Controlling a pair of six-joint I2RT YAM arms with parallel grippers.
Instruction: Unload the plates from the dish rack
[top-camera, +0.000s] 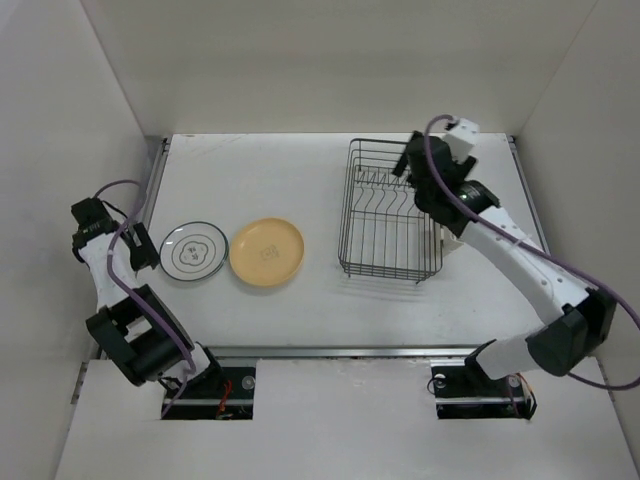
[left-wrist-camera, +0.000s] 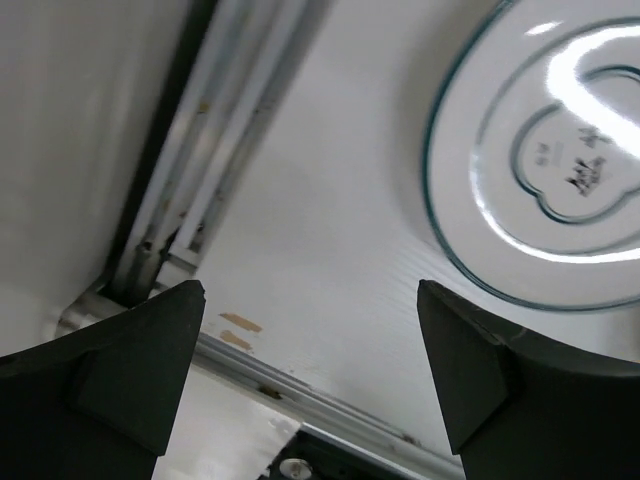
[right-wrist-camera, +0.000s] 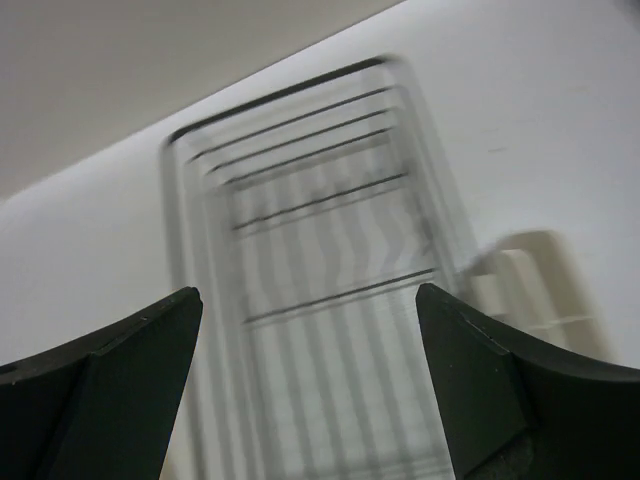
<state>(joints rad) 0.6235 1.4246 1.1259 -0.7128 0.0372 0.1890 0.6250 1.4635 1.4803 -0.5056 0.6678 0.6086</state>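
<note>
The left arm (top-camera: 102, 268) is folded, its left fingers (left-wrist-camera: 130, 380) spread wide apart. The right arm (top-camera: 520, 255) stretches forward, right fingers (right-wrist-camera: 510, 390) equally wide.

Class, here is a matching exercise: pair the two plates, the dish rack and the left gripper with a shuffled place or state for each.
1 yellow plate
2 ringed white plate
3 dish rack
4 left gripper

A no plates visible in it
B jaws apart, holding nothing
C between rack and other plate
D plate nearest the left gripper

Pairs: 1-C, 2-D, 3-A, 4-B
</note>
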